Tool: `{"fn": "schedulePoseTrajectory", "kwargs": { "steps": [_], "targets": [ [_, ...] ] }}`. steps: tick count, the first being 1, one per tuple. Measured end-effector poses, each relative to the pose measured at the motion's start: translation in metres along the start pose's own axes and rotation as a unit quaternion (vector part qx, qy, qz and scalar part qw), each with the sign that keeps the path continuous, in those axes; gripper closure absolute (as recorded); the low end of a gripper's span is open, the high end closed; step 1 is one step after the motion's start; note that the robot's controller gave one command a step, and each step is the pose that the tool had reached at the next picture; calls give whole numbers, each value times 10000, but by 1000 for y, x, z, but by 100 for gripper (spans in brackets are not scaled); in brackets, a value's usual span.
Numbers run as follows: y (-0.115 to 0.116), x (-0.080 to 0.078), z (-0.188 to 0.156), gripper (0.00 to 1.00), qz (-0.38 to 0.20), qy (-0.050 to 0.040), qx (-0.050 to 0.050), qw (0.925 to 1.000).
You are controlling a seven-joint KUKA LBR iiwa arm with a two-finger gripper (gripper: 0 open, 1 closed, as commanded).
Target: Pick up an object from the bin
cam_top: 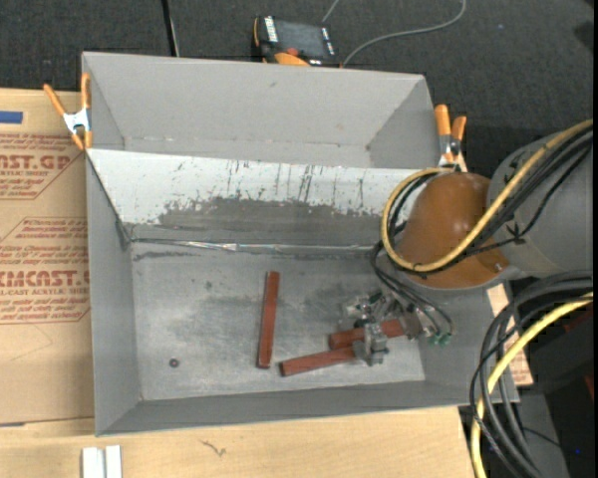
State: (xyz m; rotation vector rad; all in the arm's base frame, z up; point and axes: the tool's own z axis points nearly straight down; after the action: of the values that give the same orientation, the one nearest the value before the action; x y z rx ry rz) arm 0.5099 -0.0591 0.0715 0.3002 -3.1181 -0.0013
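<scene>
**Status:** the pick is not complete, as far as you can see. Nothing is lifted clear of the bin (pixel 179 297) floor.

**Gripper (pixel 372 339):** it sits low over the floor, close to the right wall and toward the near wall, under the orange wrist cover (pixel 444 229). You cannot tell how wide it stands or whether it has hold of anything, because the wrist's own hardware hides that.

**Contents:** three flat red-brown bars.
- The angled bar (pixel 314 362) lies along the near wall. Its left end is on the floor and its right end runs up to the gripper.
- A short red-brown stretch (pixel 343 341) shows just beside the gripper on its left. It is a separate bar, just beyond the angled one.
- The third bar (pixel 269 319) lies mid-floor, pointing from the near wall toward the far wall, well apart from the gripper. Its near end comes close to the angled bar's left end, and contact between them is not clear.

**Judgement:** approach and descent look done, and the likely target is the angled bar's right end. What is left is to confirm a grasp, raise the bar and clear the rim.

**Risk:** a hold at the very end of the bar would leave the long free end to sag or swing, so the bar may slip out.
</scene>
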Motion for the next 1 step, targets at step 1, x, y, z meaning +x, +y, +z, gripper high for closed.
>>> {"fn": "schedulePoseTrajectory", "kwargs": {
  "steps": [1],
  "targets": [
    [-38,19,-117,100,-67,-84,26,9999]
  ]
}}
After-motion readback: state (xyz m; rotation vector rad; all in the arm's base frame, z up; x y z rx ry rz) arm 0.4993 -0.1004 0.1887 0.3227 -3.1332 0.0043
